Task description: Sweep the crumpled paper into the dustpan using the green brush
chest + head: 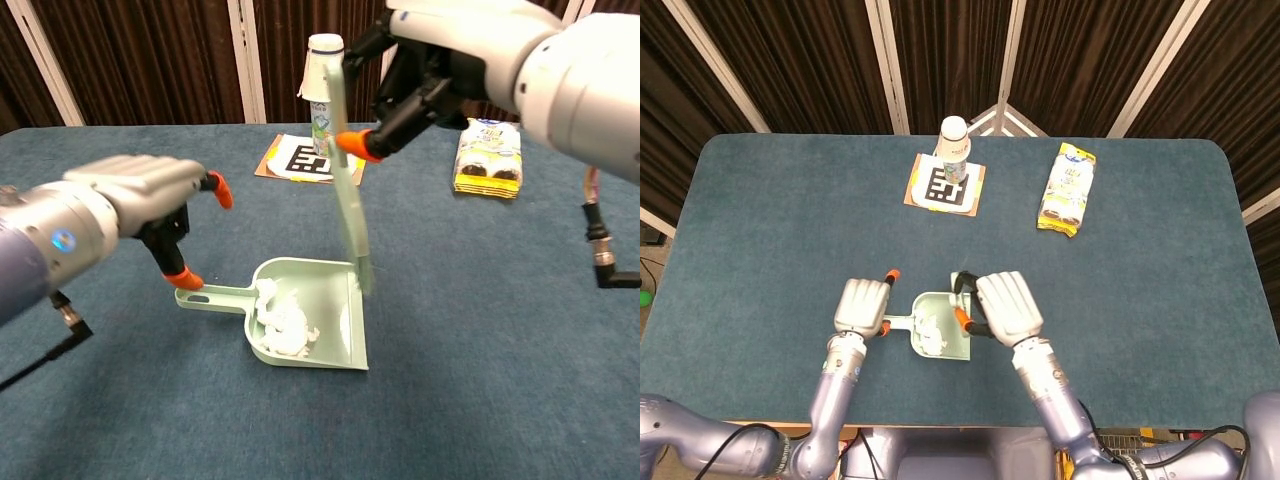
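Observation:
The pale green dustpan (345,335) lies flat on the blue table, and the white crumpled paper (285,325) sits inside it near the back wall. My right hand (440,70) grips the green brush (350,200) and holds it upright, its lower end just above the pan's right rim. My left hand (140,205) hovers at the pan's handle (205,297) with its fingers spread; one orange fingertip is right at the handle's end. From the head view, the dustpan (958,345) lies between the left hand (862,307) and the right hand (1008,308).
A white bottle (954,140) stands on a printed marker card (945,185) at the back centre. A yellow snack pack (1067,188) lies at the back right. The table's near edge runs just behind both wrists.

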